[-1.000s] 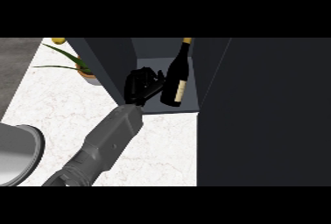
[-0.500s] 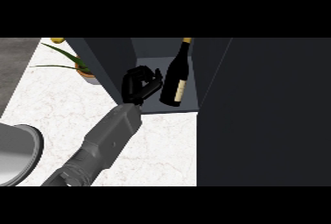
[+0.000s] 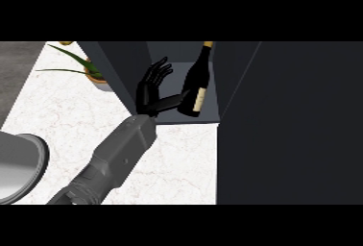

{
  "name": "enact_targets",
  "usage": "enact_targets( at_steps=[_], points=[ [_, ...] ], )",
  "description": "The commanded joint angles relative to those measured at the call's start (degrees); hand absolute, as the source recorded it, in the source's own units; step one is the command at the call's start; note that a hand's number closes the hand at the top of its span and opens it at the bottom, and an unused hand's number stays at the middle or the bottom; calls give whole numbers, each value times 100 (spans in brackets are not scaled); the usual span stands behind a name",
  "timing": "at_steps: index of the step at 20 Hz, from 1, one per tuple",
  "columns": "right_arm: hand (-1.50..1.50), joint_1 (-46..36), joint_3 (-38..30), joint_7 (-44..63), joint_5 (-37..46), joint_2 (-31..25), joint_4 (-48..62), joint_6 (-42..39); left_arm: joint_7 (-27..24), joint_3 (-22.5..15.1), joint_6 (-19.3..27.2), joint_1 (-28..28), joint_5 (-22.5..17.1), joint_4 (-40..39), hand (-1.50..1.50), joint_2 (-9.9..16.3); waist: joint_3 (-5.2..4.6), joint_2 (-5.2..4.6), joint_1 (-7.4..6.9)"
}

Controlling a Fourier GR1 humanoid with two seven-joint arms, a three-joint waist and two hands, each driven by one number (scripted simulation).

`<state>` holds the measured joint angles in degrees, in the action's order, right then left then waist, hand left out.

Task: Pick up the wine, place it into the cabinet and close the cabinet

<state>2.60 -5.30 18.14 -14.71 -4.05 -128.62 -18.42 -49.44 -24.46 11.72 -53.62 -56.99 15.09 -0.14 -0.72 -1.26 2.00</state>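
Head view: wine bottle stands inside cabinet, robot hand spread beside it.

No readable text anywhere in your view.
You had one label in sight, the pale one on the wine bottle standing inside the cabinet at the far side of the counter, but no words, brand or numbers could be made out on it.

White marbled counter; potted plant at back; grey sink rim at left
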Motion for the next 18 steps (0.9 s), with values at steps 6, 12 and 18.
enact_targets(
  at_steps=[6, 12, 18],
  points=[
    [-150, -10, 185, -26, 336, 129, 12, 129, -200, -150, 468, 879, 228, 1043, -150, 259, 75, 175, -324],
    [-150, 1, -294, -41, -36, -124, 98, -2, 505, -799, 924, 1777, 637, 3170, -150, 645, 80, 203, -404],
    [-150, 13, 166, 60, 336, 156, -93, 209, 1513, -1493, 1251, 2722, 915, 5584, -150, 1311, 78, 190, -389]
  ],
)
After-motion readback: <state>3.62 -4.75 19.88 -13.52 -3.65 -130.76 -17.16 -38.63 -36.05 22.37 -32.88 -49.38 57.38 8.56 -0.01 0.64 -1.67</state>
